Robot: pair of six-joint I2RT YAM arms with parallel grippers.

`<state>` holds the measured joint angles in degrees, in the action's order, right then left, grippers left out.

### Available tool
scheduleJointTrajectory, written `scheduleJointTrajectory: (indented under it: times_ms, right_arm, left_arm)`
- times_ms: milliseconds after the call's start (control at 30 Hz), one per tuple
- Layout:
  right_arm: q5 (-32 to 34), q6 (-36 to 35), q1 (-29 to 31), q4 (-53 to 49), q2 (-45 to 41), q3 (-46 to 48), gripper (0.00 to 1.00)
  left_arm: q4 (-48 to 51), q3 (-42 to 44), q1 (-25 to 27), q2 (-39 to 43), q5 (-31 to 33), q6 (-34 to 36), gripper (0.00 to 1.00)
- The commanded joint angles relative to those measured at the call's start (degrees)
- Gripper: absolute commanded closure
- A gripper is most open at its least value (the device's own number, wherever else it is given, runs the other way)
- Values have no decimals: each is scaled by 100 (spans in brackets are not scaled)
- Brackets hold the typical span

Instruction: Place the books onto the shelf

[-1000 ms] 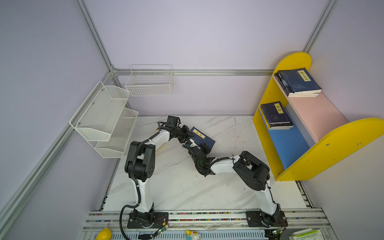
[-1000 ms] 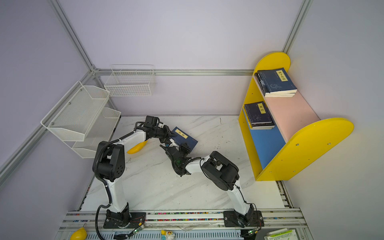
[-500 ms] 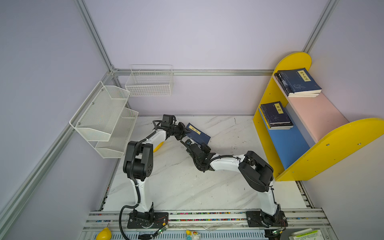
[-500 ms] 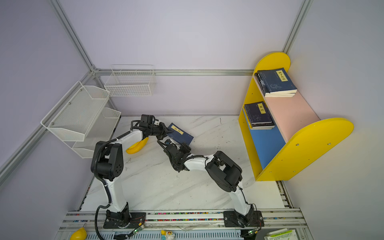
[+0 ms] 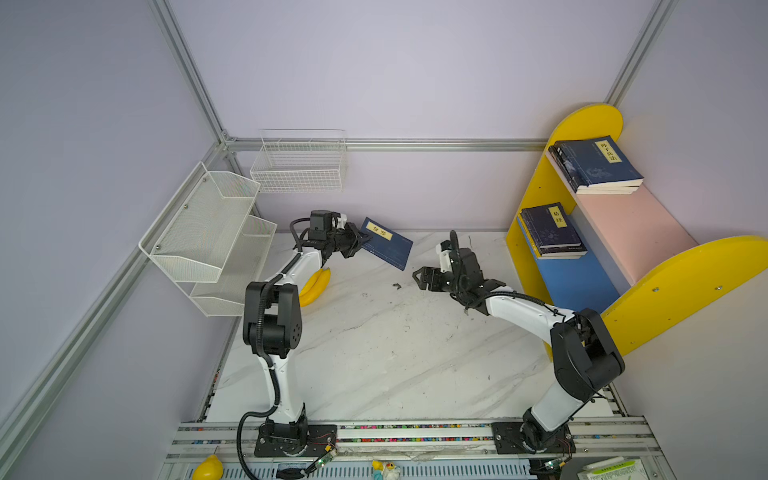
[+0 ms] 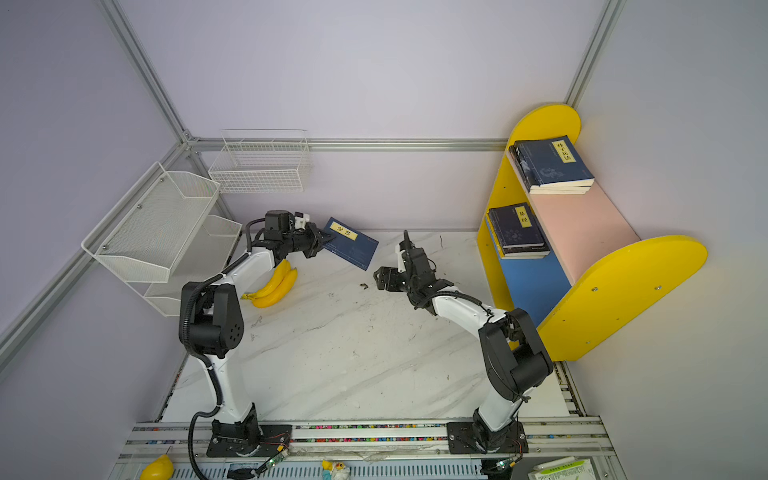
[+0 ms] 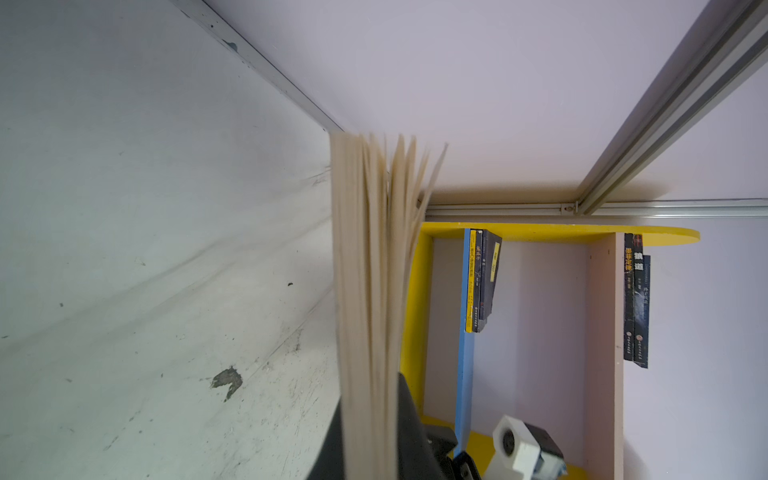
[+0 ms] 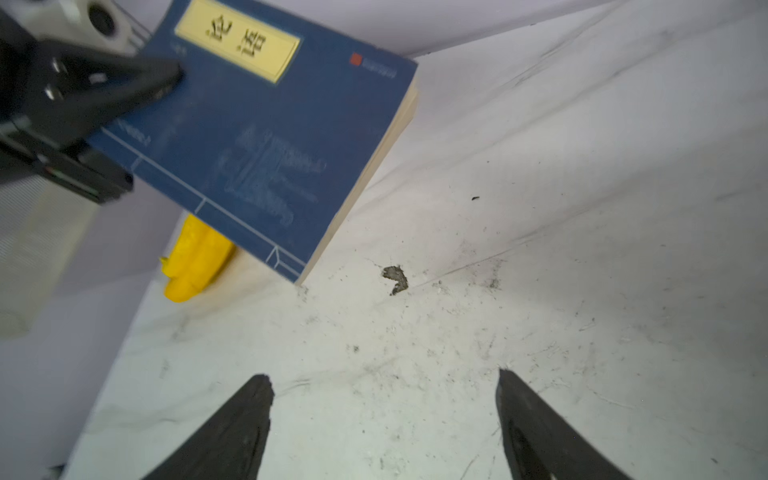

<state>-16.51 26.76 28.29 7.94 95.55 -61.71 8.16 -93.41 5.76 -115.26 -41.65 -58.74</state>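
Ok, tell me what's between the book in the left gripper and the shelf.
The right gripper, open and empty, hangs roughly on the line from the navy book, held by the left gripper, to the shelf. Nothing else visible there.

2 top views overhead, sharing whole table (image 5: 374, 353), wrist views close, facing each other

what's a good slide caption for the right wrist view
Left claw grips a yellow-labelled navy book above the marble table, bananas behind it, with the right claw open and empty.
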Motion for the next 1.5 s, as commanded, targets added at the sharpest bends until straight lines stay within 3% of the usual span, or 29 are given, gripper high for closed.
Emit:
scheduleJointTrajectory:
  times_ms: [0,200,400,567,767,1033,1167,1333,1400,1467]
  right_arm:
    - [-1597,1640,-104,1640,-194,315,11]
    - [-2255,3230,-313,3994,214,748,11]
    - [-2198,4380,-315,5876,773,939,15]
    - [-1916,4892,-315,6959,1135,964,23]
    - [-1633,4904,-315,7142,1245,774,36]
    - [-1633,4787,-316,6896,1308,422,38]
    - [-1405,4590,-309,6540,1282,292,51]
    - [-1155,4351,-310,5957,1274,121,78]
    - [-1025,4259,-310,5670,1207,116,82]
    - [-853,4291,-323,5526,1111,208,88]
  left_arm:
    - [-461,-411,9,501,-671,327,100]
    - [-1164,-256,5,657,-1361,-3,100]
    - [-2730,-5,4,649,-1793,-1182,100]
    - [-3192,24,4,593,-1955,-1583,100]
    - [-3200,85,14,597,-2031,-1657,100]
    - [-3188,14,73,532,-2151,-1735,100]
    - [-3153,-28,133,463,-2183,-1749,100]
    - [-3129,-72,232,373,-2244,-1748,100]
    - [-3127,-86,241,337,-2187,-1752,99]
    - [-3074,-156,239,296,-2119,-1726,91]
